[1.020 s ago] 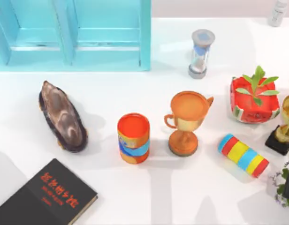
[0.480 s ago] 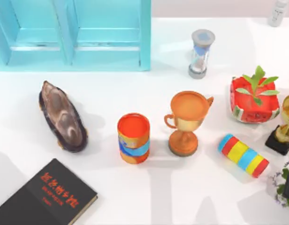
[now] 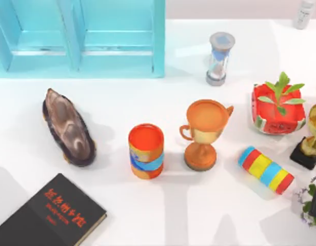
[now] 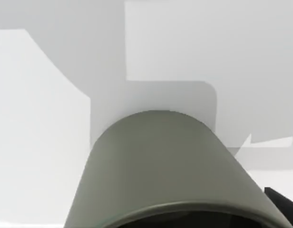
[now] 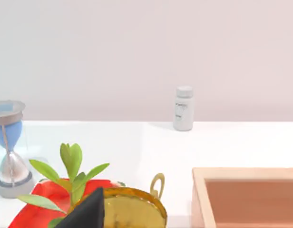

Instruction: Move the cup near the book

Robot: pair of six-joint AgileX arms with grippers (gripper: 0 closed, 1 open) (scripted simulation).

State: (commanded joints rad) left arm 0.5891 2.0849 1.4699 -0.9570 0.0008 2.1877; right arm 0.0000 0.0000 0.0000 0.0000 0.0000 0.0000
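The cup (image 3: 146,150) is plain grey-green and held in my left gripper; an upright red-orange cylinder with blue and yellow bands, open at the top, stands near the table's middle. The book (image 3: 50,215), black with red lettering and pale page edges, lies flat at the front left corner, well apart from the red-orange cylinder. The cup hangs over bare white table in the left wrist view. The right wrist view looks across the table's right side from low down.
A brown oval stone (image 3: 68,127) lies between book and blue shelf (image 3: 81,38). Right of the red-orange cylinder stand an orange trophy (image 3: 202,133), a striped roll (image 3: 265,169), a red planter (image 3: 278,107), a gold trophy (image 3: 313,136) and an hourglass (image 3: 219,58).
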